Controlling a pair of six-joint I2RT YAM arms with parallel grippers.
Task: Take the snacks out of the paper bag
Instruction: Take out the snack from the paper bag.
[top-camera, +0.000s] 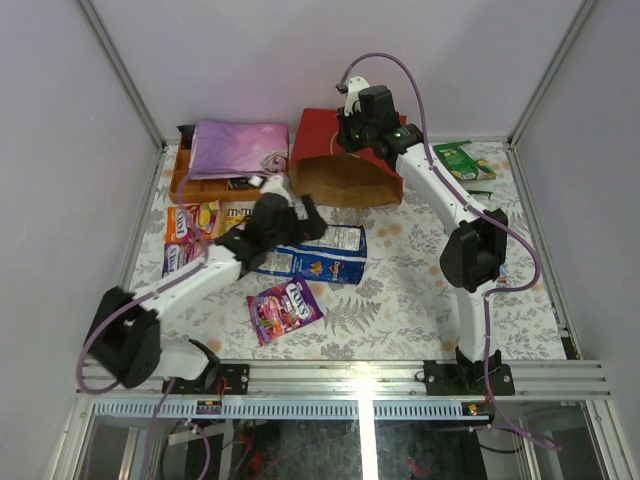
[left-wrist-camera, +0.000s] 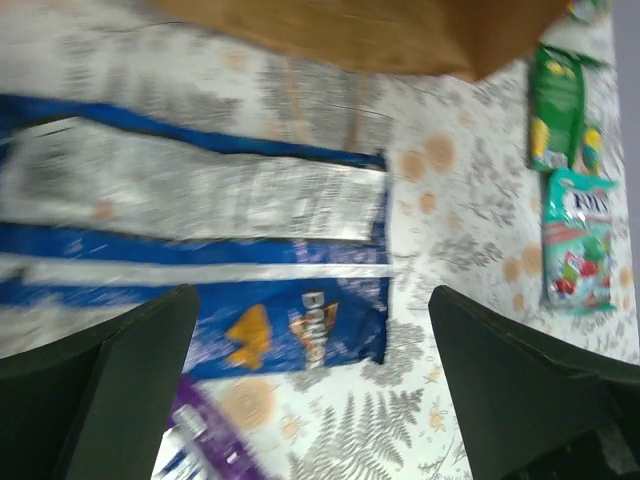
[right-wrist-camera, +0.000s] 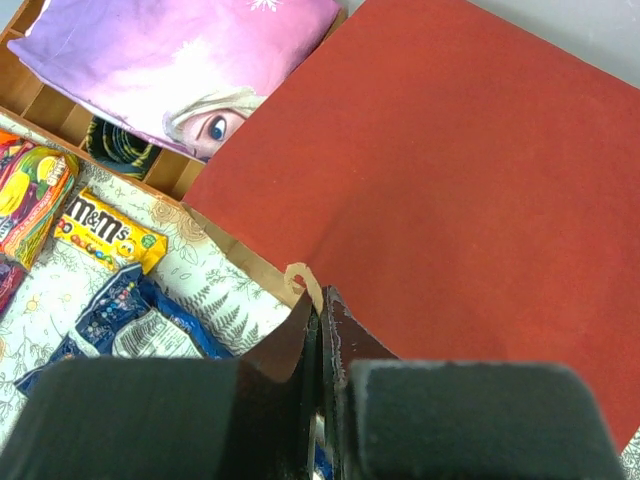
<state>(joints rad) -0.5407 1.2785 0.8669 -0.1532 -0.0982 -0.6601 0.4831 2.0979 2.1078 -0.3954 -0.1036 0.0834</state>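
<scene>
The left claw (left-wrist-camera: 310, 335) hung wide open and empty over the blue chip bag (left-wrist-camera: 200, 200) on the tabletop (top-camera: 420, 300). The right claw (right-wrist-camera: 322, 322) was pinched shut on the handle of the paper bag (top-camera: 345, 180), which lay at the back, beside the wooden box (top-camera: 185, 185).

The paper bag (top-camera: 335, 135) is red outside and kraft brown inside. The surface (top-camera: 420, 290) is white, printed with grey fern leaves and tan blossoms. The long chip bag (top-camera: 322, 255) is blue and silver. A purple-magenta packet (top-camera: 285, 310), a green packet (top-camera: 463, 160) and a teal packet (left-wrist-camera: 578, 250) show bright candy prints. The folded cloth (top-camera: 235, 148) is pink-lilac.
</scene>
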